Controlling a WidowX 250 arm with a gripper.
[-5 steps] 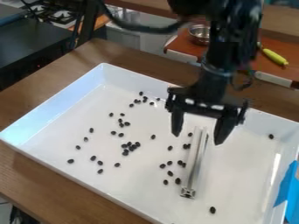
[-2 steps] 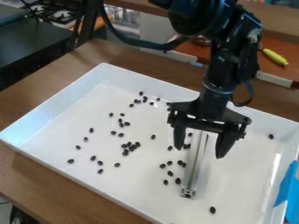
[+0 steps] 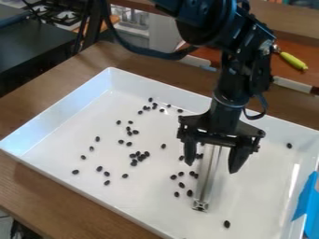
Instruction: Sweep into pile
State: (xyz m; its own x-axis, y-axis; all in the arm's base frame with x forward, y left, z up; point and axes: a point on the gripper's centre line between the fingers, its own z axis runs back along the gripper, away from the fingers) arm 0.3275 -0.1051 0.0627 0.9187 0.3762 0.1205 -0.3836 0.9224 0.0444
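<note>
Above the right-centre of the white tray (image 3: pixel 249 214), my gripper (image 3: pixel 211 167) hangs open, one finger on each side of a silver metal bar (image 3: pixel 204 186). The bar lies lengthwise on the tray floor, its upper part behind the gripper. Neither finger appears to touch it. Dark beans (image 3: pixel 134 155) are scattered over the tray's left and middle, with several (image 3: pixel 182 185) just left of the bar. Single beans lie near the front (image 3: pixel 226 224) and by the right wall (image 3: pixel 289 145).
The tray's raised walls surround the work on a brown wooden table (image 3: pixel 62 205). Blue tape (image 3: pixel 305 200) is stuck at the tray's right edge. Behind the arm are a red-brown surface with a yellow-green object (image 3: pixel 293 60) and a toy stove (image 3: pixel 59 14) at the upper left.
The gripper came down a little over the bar. Its fingers look open throughout. The bar and beans have not moved.
</note>
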